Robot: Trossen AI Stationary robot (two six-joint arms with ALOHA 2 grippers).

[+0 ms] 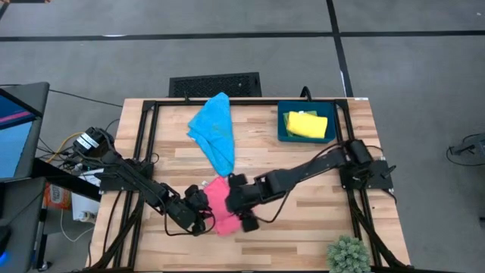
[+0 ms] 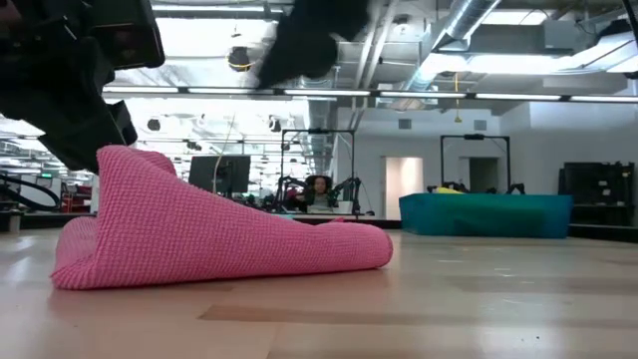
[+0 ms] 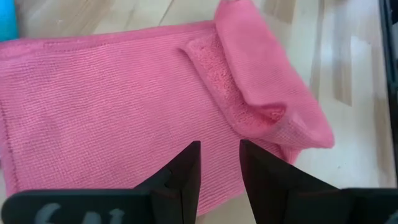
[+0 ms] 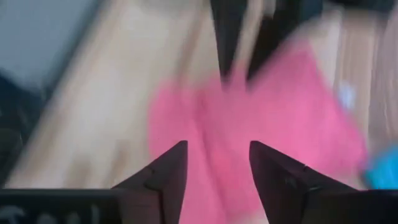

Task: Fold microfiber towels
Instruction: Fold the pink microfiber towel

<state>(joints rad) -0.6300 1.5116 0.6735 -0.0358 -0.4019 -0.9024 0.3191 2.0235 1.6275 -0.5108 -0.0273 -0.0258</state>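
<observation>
A pink towel (image 1: 220, 199) lies near the table's front edge, between my two grippers. One corner (image 3: 261, 81) is folded back over it. In the low view its left end (image 2: 130, 155) rises to a peak while the rest (image 2: 249, 239) rests flat on the wood. My left gripper (image 1: 201, 212) is at that raised end, its fingers (image 3: 186, 168) part open above the cloth. My right gripper (image 1: 244, 214) hangs open above the towel's right side (image 4: 292, 118), with nothing between its fingers. My left gripper holds nothing between its two fingers, which slant down from the table's left. The towel's left end stands up by itself; the rest of the towel lies slack on the wood.
A blue towel (image 1: 214, 133) lies crumpled at the far middle. A yellow towel (image 1: 307, 123) lies in a dark blue tray (image 1: 282, 130) at the far right. A small plant (image 1: 348, 254) stands at the near right corner. Black frame rails (image 1: 148, 144) run along both sides.
</observation>
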